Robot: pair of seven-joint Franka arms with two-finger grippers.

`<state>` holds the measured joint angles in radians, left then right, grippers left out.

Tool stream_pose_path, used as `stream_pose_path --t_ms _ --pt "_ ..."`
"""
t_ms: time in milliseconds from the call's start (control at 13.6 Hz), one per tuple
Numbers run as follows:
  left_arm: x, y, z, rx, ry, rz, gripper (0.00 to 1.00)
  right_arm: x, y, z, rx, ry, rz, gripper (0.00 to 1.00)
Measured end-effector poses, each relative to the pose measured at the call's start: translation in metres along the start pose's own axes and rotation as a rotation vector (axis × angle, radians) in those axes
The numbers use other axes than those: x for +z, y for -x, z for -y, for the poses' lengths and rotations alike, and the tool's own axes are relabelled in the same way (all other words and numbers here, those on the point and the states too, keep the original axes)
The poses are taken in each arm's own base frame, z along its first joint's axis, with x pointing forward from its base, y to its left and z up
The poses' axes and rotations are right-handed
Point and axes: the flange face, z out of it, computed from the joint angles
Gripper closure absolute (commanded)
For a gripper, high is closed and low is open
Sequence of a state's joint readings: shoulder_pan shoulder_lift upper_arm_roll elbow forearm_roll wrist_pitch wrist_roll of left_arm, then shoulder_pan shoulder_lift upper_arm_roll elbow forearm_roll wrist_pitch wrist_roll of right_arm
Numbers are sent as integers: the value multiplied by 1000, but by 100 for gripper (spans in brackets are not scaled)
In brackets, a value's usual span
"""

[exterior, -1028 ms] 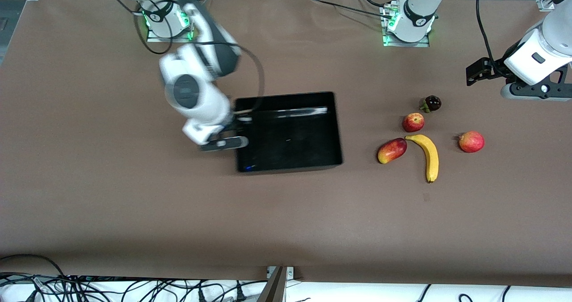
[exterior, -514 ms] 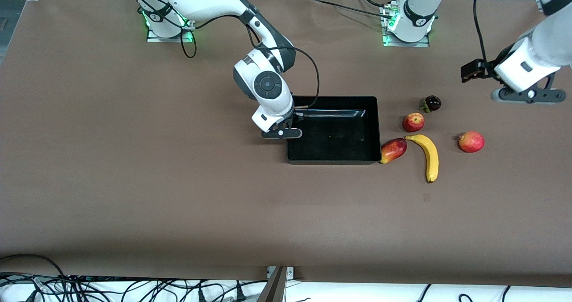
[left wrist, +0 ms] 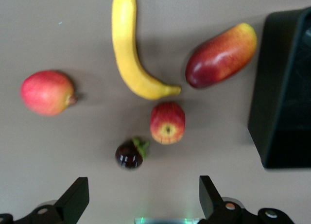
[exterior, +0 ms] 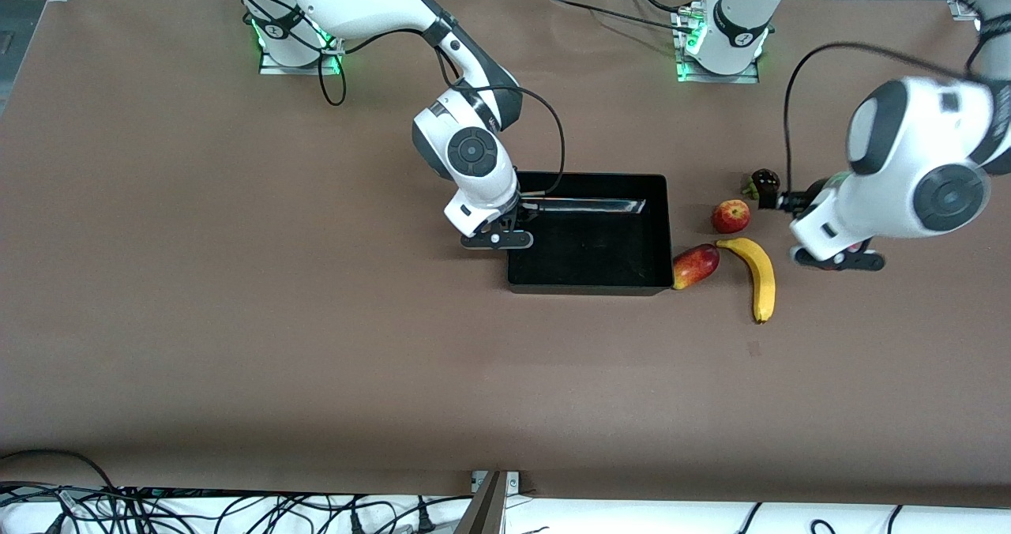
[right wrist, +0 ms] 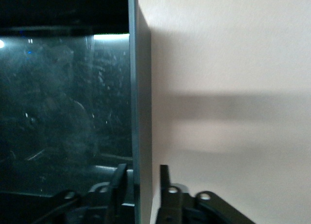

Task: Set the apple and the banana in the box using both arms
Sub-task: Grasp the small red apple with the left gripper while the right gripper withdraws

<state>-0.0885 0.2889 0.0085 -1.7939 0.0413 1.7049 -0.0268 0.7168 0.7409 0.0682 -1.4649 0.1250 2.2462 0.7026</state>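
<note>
Box (exterior: 588, 269) was a shallow glossy black plastic tray, low walls, scuffed floor with glare streaks, sitting mid-table on the matte brown table (exterior: 237, 321) cover. Right gripper (exterior: 497, 238) was at the box wall on the right arm's end, fingers opening astride that thin wall: in the right wrist view one finger (right wrist: 118, 178) was inside the tray and the other outside, without pinching the edge. The oblong red-and-yellow mango-like fruit (exterior: 695, 265) was touching the box's wall at the left arm's end. Banana (exterior: 758, 273), smooth, curved, all yellow with dark tips, lay just beside that fruit, toward the left arm's end. Apple (exterior: 731, 216), small, round, red with a pale yellow patch round the stem dimple, sat just beside the banana's tip, farther from the front camera. A small glossy dark fruit with a green calyx (exterior: 763, 182) was farther still, near the apple. Left gripper (exterior: 837, 259) hung over the pinkish-red round fruit (left wrist: 47, 92), which the front view mostly hid under the wrist. Its fingers (left wrist: 73, 199) were spread wide and held nothing. Apple and banana were both outside the box.
</note>
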Motion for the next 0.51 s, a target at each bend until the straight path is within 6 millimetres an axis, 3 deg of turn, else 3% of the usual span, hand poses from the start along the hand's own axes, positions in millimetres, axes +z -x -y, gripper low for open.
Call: stream_pose_path --t_ms 147,220,367,514 --pt "47 -7 -5 9 1 -30 0 -26 -20 -11 19 9 -41 0" --pt "70 -7 -7 12 3 -46 0 -51 -34 -24 34 25 -62 0" --pt "108 -3 -9 17 5 -80 0 -125 -68 -66 65 43 -126 0" --pt "140 3 -14 25 8 -114 0 -200 -86 -115 78 46 -137 0"
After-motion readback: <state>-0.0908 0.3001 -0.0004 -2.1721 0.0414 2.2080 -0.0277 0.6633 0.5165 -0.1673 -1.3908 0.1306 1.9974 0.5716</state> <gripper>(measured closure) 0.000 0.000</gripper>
